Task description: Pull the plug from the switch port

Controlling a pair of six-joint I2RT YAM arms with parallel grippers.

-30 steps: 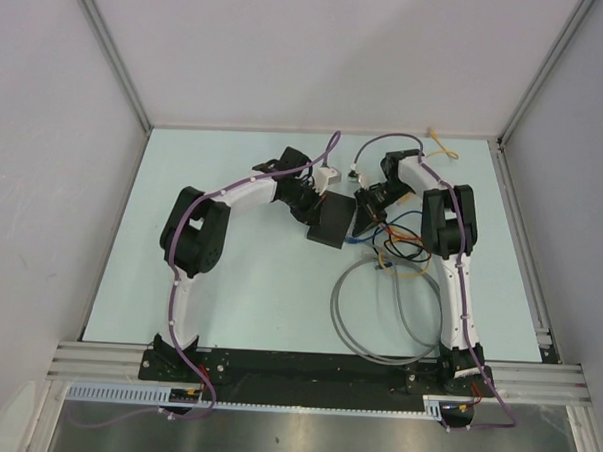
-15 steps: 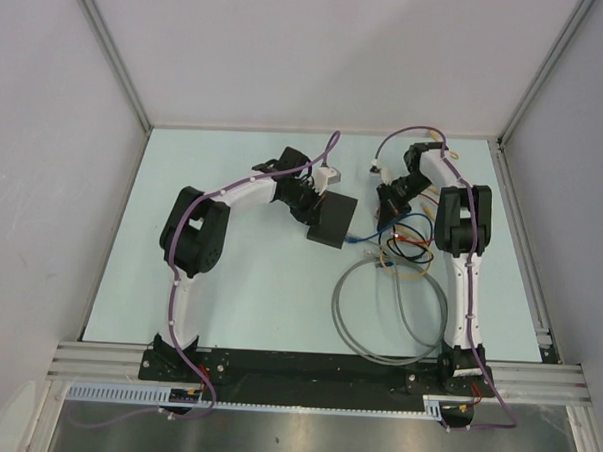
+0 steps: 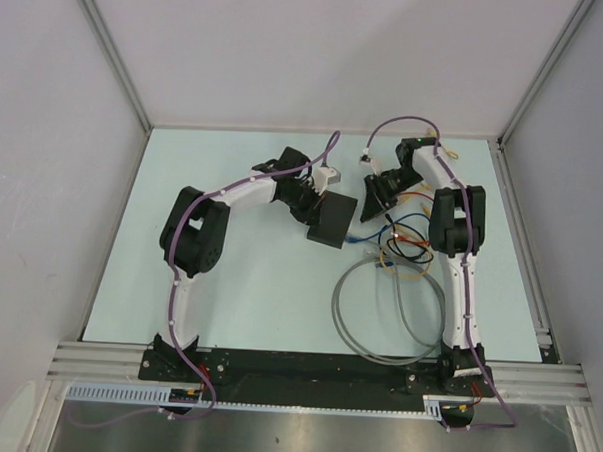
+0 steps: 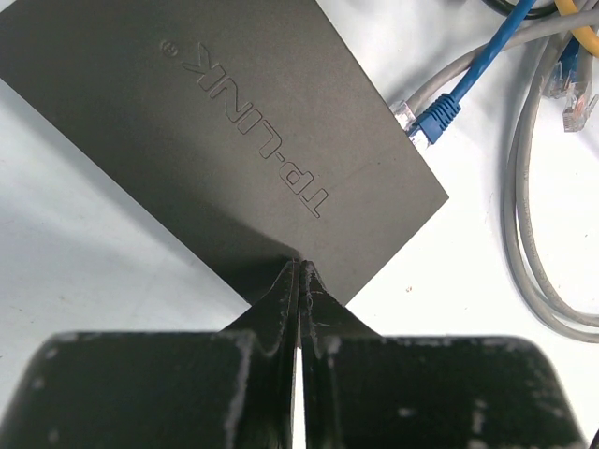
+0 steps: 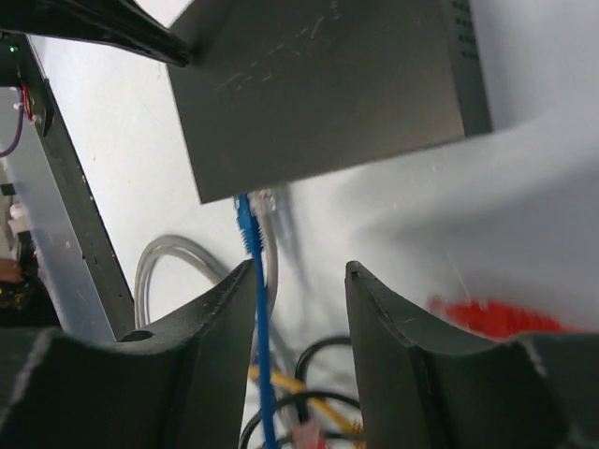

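The switch (image 3: 331, 219) is a flat black box at mid table; it fills the left wrist view (image 4: 215, 140) and shows in the right wrist view (image 5: 318, 84). A blue plug (image 4: 435, 114) and a clear plug on a grey cable (image 4: 404, 109) sit at its socket edge; the blue plug also shows in the right wrist view (image 5: 246, 224). My left gripper (image 3: 308, 198) is shut, its tips (image 4: 299, 267) resting on the switch's near corner. My right gripper (image 3: 373, 197) is open and empty (image 5: 299, 271), just right of the switch, with the blue cable beside its left finger.
Loose cables lie right of the switch: a big grey loop (image 3: 382, 320), plus black, yellow and red cables (image 3: 406, 246) under the right arm. A yellow tie (image 3: 443, 147) lies at the back right. Walls enclose the table on three sides.
My right gripper drew back to the right, away from the switch, then came partway back toward it, open. The left gripper and the switch have not moved.
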